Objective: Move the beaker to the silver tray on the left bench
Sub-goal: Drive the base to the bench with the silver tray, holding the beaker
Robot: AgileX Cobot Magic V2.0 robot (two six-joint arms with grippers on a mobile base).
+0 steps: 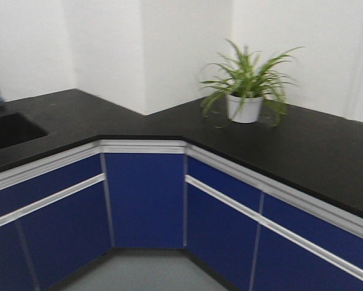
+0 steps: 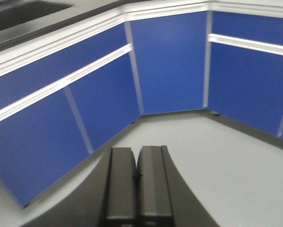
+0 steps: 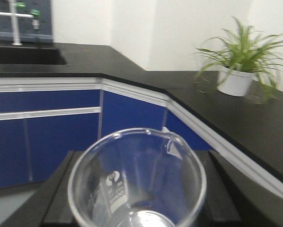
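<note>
A clear glass beaker (image 3: 137, 179) with a pour spout and white printing fills the lower middle of the right wrist view. My right gripper (image 3: 140, 153) is shut on it, with a black finger (image 3: 61, 189) on each side, and holds it in the air in front of the blue cabinets. My left gripper (image 2: 137, 150) is shut on nothing, its two black fingers pressed together above the grey floor. The silver tray is out of view. A black worktop (image 1: 66, 112) backed by a white wall runs along the left of the corner. Neither gripper shows in the front view.
A potted spider plant (image 1: 245, 91) stands on the right worktop (image 1: 315, 145). A sink (image 1: 5, 130) is sunk into the left worktop, with a white tap (image 3: 13, 21) behind it. Blue cabinet fronts (image 1: 145, 200) wrap the corner above a grey floor (image 2: 226, 170).
</note>
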